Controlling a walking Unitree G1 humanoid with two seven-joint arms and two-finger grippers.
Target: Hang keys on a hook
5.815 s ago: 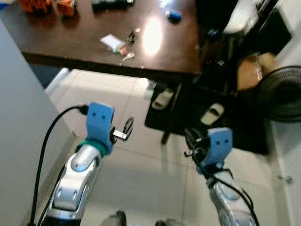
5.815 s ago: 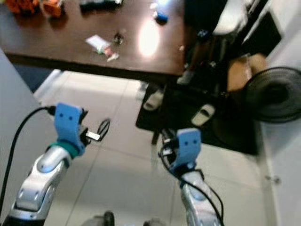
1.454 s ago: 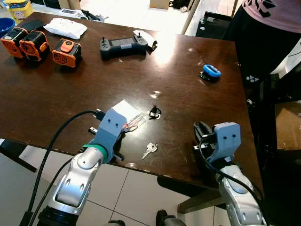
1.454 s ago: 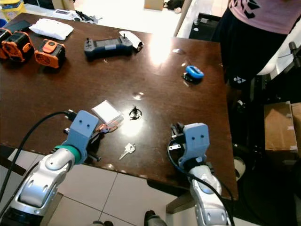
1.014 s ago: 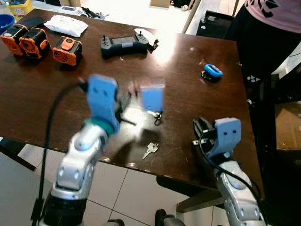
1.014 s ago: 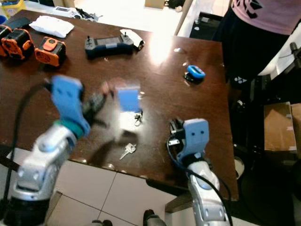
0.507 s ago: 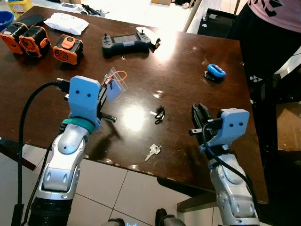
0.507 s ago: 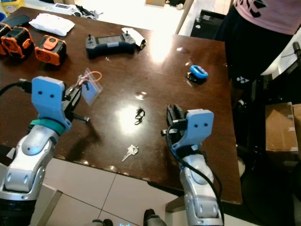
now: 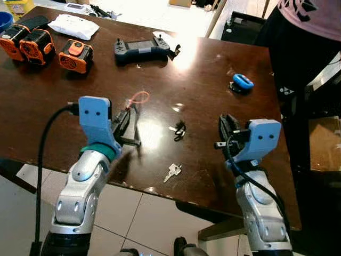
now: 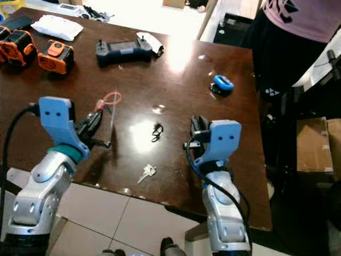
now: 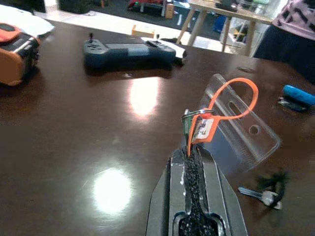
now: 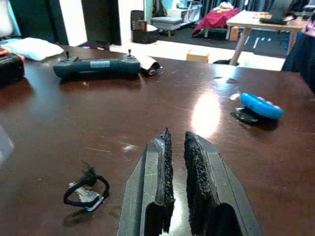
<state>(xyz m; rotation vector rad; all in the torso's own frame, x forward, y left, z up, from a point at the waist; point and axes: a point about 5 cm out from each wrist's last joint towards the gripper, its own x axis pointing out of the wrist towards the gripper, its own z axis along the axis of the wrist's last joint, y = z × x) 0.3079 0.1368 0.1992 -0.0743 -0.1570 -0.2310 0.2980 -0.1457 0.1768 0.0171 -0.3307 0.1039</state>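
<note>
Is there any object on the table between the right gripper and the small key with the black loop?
Nothing visible does. Bare dark table lies between the right gripper and the key with the black loop, which rests beside and ahead of the fingertips. The left gripper pinches the orange-looped tag.

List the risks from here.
1. The left gripper pinches only the orange loop, so the clear tag pouch dangling from it may swing or slip free.
2. A loose key and a black ring lie on the table, easily left behind.
3. A person stands by the table's far corner, near the right gripper.
</note>
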